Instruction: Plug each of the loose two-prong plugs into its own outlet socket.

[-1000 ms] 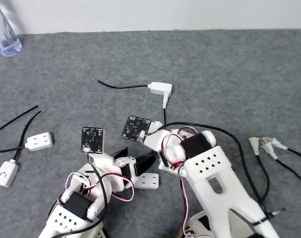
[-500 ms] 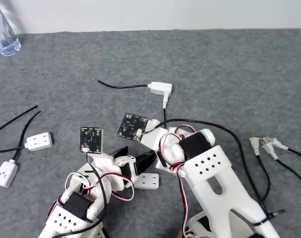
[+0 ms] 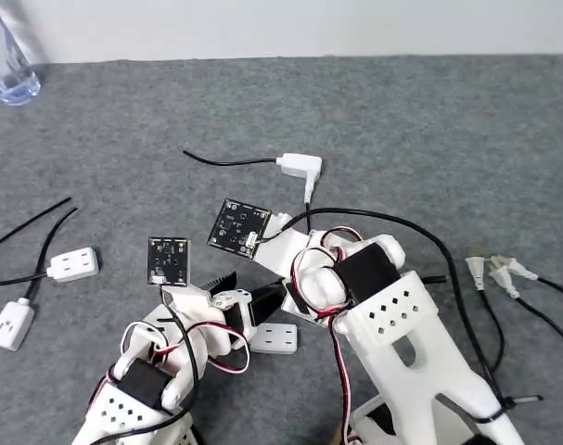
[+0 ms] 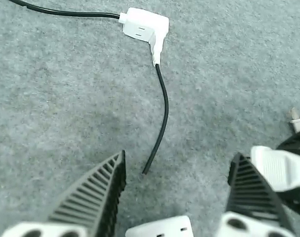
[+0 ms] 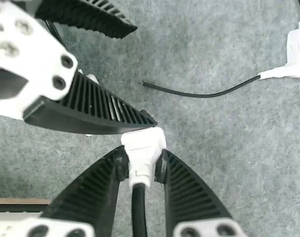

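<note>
Grey felt covers the bench (image 3: 429, 120). Right end effector (image 5: 142, 154) is pinching a white plug (image 5: 143, 140) by its body, with the cable trailing back between the jaws. Over the last second its wrist has swung slightly far and left, bringing the plug close against one finger of the left end effector (image 4: 179, 158), which is spread and empty. Nearest socket (image 3: 274, 338) lies just to their near side, unfilled. Alignment probably comes before insertion.

No readable text, no labels, no numbers
</note>
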Controlling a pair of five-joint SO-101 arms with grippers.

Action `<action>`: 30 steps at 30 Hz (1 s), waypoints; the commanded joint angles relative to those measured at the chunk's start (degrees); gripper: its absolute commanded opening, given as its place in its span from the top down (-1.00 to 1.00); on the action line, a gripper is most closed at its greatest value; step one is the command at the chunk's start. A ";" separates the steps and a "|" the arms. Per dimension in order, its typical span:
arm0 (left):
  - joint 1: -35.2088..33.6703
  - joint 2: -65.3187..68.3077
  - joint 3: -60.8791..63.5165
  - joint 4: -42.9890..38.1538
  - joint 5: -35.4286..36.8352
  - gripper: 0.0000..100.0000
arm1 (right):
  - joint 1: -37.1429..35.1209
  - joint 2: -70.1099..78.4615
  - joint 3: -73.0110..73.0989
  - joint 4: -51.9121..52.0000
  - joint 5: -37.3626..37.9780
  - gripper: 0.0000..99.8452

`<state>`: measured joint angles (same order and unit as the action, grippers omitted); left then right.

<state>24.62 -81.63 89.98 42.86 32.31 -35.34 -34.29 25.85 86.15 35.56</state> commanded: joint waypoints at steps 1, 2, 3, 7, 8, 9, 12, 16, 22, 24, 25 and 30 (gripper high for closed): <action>0.70 -0.35 -0.22 -1.32 -0.26 0.36 | -2.51 -1.98 -4.04 0.04 -0.79 0.98; 0.70 -0.35 -0.22 -1.32 -0.26 0.36 | -2.51 -1.98 -4.04 0.04 -0.79 0.98; 0.70 -0.35 -0.22 -1.32 -0.26 0.36 | -2.51 -1.98 -4.04 0.04 -0.79 0.98; 0.70 -0.35 -0.22 -1.32 -0.26 0.36 | -2.51 -1.80 -3.96 -0.66 -0.97 0.98; 0.70 -0.35 -0.22 -1.32 -0.26 0.36 | -2.51 -1.71 -3.87 -1.01 -0.79 0.98; 0.70 -0.35 -0.22 -1.32 -0.26 0.36 | -2.42 -1.45 -3.87 -1.10 -0.70 0.98; 0.70 -0.35 -0.22 -1.32 -0.26 0.36 | -2.24 -1.36 -3.87 -1.01 0.35 0.98; 0.62 -0.35 -0.31 -0.44 -0.26 0.36 | -0.92 -1.36 -3.78 -0.48 1.93 0.98; 0.62 -0.35 -0.40 -0.09 -0.26 0.36 | 2.59 -1.36 -3.78 0.92 3.60 0.98; 0.62 -0.35 -0.40 -0.09 -0.26 0.36 | 3.47 -1.36 -3.78 1.01 3.87 0.98; 0.62 -0.35 -0.40 -0.09 -0.26 0.36 | 3.74 -1.36 -3.78 1.01 3.96 0.98; -1.05 -0.35 -0.40 0.09 -0.26 0.36 | 5.23 -1.36 -3.78 1.01 4.31 0.98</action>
<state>24.79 -81.63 90.07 42.95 32.04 -31.30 -34.29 25.76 86.86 39.25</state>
